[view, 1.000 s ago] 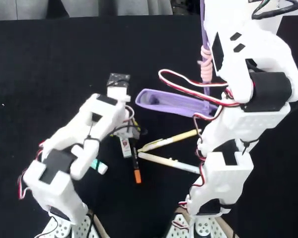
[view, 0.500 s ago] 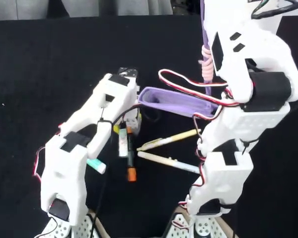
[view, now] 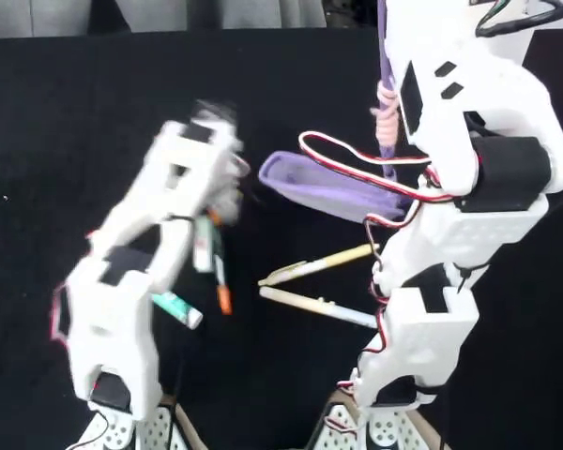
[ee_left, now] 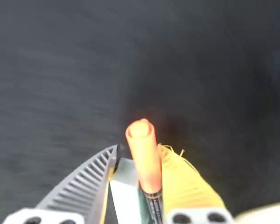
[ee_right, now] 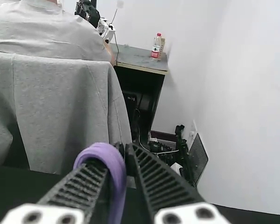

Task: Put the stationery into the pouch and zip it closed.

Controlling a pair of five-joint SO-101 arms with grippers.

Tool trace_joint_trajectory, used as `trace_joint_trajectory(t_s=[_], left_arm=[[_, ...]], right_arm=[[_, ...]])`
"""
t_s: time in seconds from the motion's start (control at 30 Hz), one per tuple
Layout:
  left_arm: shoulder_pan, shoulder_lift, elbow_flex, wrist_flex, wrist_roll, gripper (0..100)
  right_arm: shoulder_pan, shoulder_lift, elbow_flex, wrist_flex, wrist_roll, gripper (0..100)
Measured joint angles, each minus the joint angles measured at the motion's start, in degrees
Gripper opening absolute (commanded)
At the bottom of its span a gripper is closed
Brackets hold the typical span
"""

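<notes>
Matte black table [view: 75,112]. Two slim pale-yellow pens [view: 314,265] lie between the arms, just below the soft purple fabric pouch [view: 328,192], and a teal-capped white stick [view: 176,309] sits beside the left arm. The left gripper [ee_left: 139,151] pinches a black marker with a glossy orange cap [ee_left: 144,163], held left of the pouch mouth and apart from it. The right gripper [ee_right: 121,151], ribbed jaws pressed together, clamps the pouch's purple strap [ee_right: 102,156]. Since 0.5 s ago the left gripper has swung left, away from the mouth; the right arm is unmoved.
</notes>
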Motion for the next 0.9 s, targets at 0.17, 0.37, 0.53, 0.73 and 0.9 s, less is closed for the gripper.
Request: trace_joint_trajectory(t_s=[0.17, 0.37, 0.53, 0.73, 0.9], left_arm=[[-4.04, -12.4, -0.09, 0.44, 0.0, 3], [-5.8, -27.16, 5.8, -6.86, 0.0, 3], [-5.8, -41.67, 14.33, -16.53, 0.0, 3], [-5.8, -57.32, 26.73, -27.78, 2.11, 4], [-5.8, -59.52, 35.6, -31.12, 2.37, 23]], right_arm=[[0.0, 0.0, 0.0, 0.0, 0.0, 1.5], [0.0, 0.0, 0.0, 0.0, 0.0, 1.5], [0.0, 0.0, 0.0, 0.0, 0.0, 1.5], [0.0, 0.0, 0.0, 0.0, 0.0, 1.5], [0.0, 0.0, 0.0, 0.0, 0.0, 1.5]])
